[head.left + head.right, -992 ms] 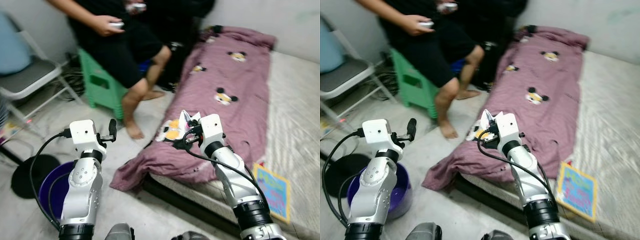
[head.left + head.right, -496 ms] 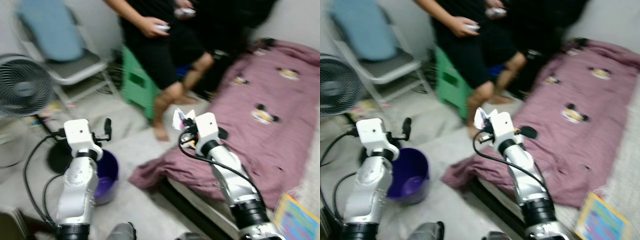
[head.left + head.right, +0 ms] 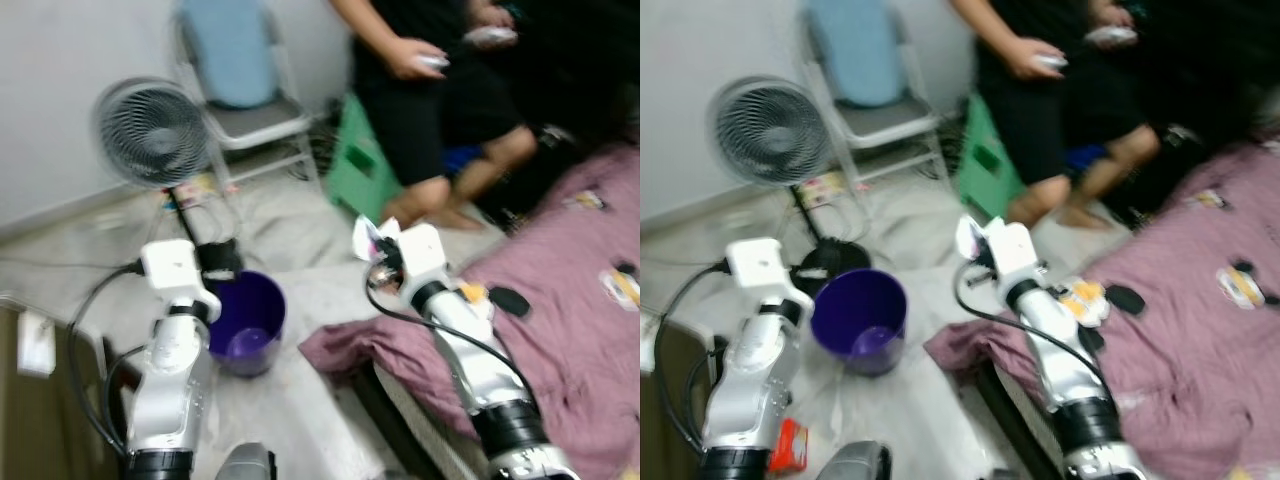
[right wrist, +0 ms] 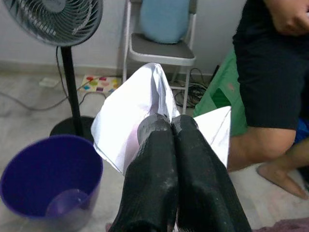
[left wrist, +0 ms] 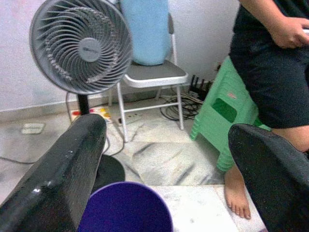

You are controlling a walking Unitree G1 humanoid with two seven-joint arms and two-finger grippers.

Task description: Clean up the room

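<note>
crumpled white paper (image 4: pixel 145 104) pinched upright between black fingers (image 4: pixel 154 159), near purple bucket (image 4: pixel 46 176).

I saw thin white paper (image 4: pixel 145 104) pinched in glossy black fingers (image 4: pixel 154 169), a smooth plastic purple bucket (image 3: pixel 858 318), and a soft cloth blanket (image 3: pixel 1200 340).

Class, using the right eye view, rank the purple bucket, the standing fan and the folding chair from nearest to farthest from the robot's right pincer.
1. Purple bucket, on the floor to the left of the right pincer.
2. Standing fan, behind the bucket.
3. Folding chair, against the wall; close to the fan's distance.

Silver jointed arms, white boxy wrists — black cables looping, long black fingers (image 5: pixel 53 179)
</note>
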